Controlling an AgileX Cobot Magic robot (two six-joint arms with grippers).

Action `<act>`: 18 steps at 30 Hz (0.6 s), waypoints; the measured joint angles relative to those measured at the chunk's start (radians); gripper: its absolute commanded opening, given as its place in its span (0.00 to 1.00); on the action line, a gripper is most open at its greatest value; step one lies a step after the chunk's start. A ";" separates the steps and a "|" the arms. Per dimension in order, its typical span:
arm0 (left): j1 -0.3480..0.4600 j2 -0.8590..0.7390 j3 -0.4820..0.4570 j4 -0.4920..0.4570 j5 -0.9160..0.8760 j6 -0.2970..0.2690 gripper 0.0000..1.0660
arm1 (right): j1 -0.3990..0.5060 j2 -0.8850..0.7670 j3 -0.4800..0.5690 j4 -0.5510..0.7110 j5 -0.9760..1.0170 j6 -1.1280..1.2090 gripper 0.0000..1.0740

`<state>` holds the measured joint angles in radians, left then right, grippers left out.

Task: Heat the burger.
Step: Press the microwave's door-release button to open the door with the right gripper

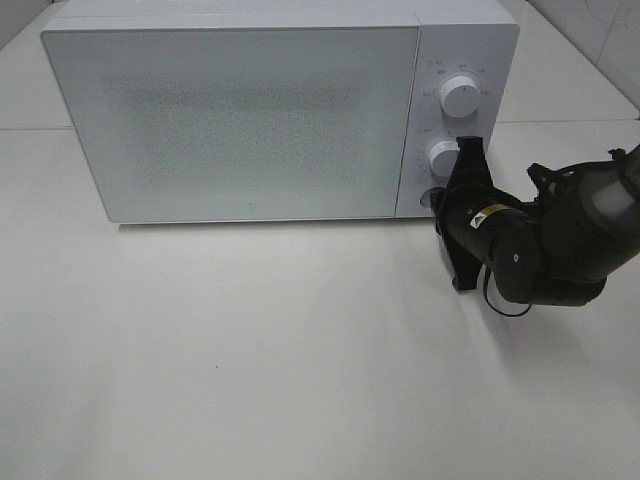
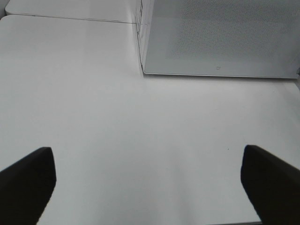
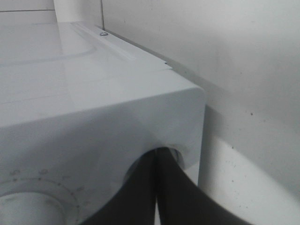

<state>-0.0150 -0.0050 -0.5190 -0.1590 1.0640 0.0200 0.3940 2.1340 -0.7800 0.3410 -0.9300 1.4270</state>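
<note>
The burger is out of view in every frame. A white microwave (image 1: 240,120) stands at the back of the table with its frosted door (image 2: 220,42) closed. My right gripper (image 1: 440,200) is shut, and its tips rest against the round button (image 3: 176,154) at the lower corner of the control panel. In the right wrist view the right gripper (image 3: 158,154) shows its two dark fingers pressed together at that button. My left gripper (image 2: 147,157) is open above the bare table in front of the microwave, holding nothing; it does not show in the exterior view.
Two white knobs, the upper knob (image 1: 459,97) and the lower knob (image 1: 443,157), sit on the panel above the button. The white tabletop (image 1: 250,350) stretches in front of the microwave. A tiled wall corner (image 1: 600,30) rises at the back right.
</note>
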 measured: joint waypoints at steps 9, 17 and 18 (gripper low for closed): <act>0.000 0.000 0.000 0.000 0.000 0.000 0.94 | 0.013 0.013 -0.034 0.050 0.003 -0.035 0.01; 0.000 0.000 0.000 0.000 0.000 0.000 0.94 | 0.023 0.023 -0.062 0.099 0.025 -0.062 0.01; 0.000 0.000 0.000 0.000 0.000 0.000 0.94 | 0.023 0.023 -0.062 0.099 0.025 -0.062 0.01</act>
<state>-0.0150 -0.0050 -0.5190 -0.1590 1.0640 0.0200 0.4170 2.1570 -0.8420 0.4400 -0.9050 1.3650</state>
